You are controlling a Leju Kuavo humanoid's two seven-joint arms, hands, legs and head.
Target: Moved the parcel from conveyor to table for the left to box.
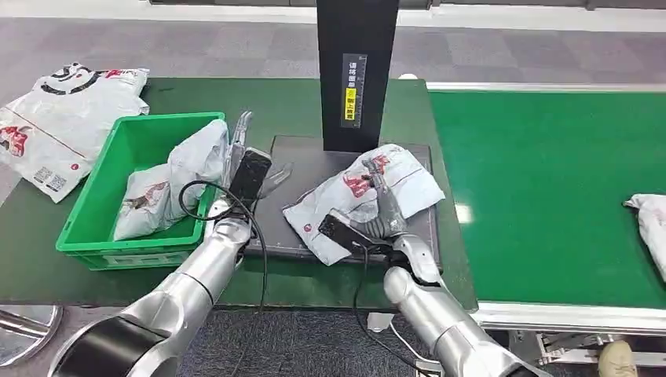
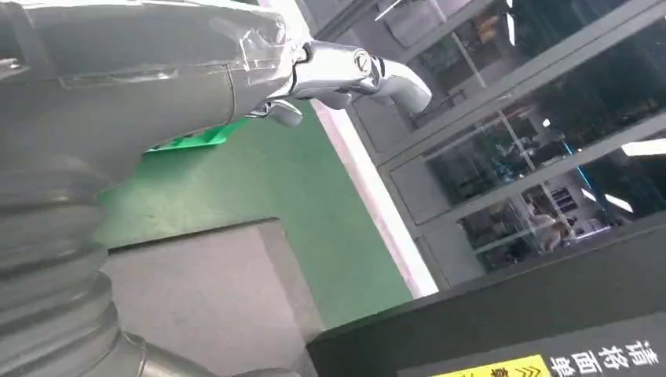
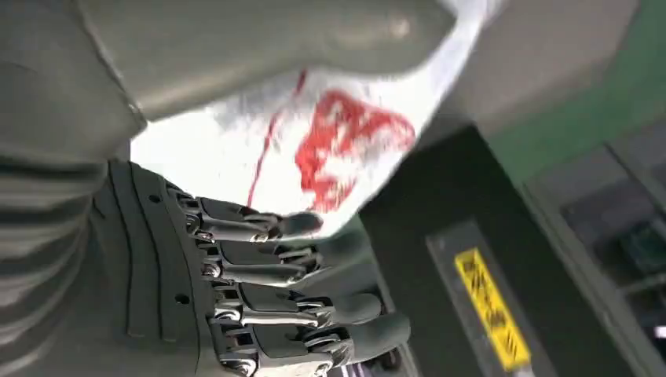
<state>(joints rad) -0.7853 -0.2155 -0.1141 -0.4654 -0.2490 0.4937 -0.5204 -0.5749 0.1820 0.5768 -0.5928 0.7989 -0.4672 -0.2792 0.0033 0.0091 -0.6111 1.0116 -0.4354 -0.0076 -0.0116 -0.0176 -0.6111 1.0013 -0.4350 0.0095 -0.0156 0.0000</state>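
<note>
A: Parcel (image 1: 369, 188): one white poly mailer with red print, lying on the dark scanning plate (image 1: 302, 161) at the foot of the black post (image 1: 357, 71), on the tabletop (image 1: 290, 102).

B: Handling?

A: Judged soft and light: a crumpled film bag, contents limp, surface likely slick. No stiff edge to clamp. Best taken across the bunched middle or by a gathered fold, not by a flat corner.

B: Hands?

A: Right hand (image 1: 377, 216) is moving quickly over the parcel; in the right wrist view its fingers (image 3: 267, 271) are extended above the white film. They do not grip it. Left hand (image 1: 251, 169) hovers between the green crate (image 1: 102, 228) and the plate, fingers spread, holding nothing.

B: Surroundings?

A: Crate holds two similar mailers (image 1: 169, 184). More mailers (image 1: 59, 118) lie on the tabletop beyond it. Green conveyor belt (image 1: 550, 196) to the right, with another white mailer (image 1: 650, 224) at its far edge. Grey carpeted floor; glazed partitions show in the left wrist view.
</note>
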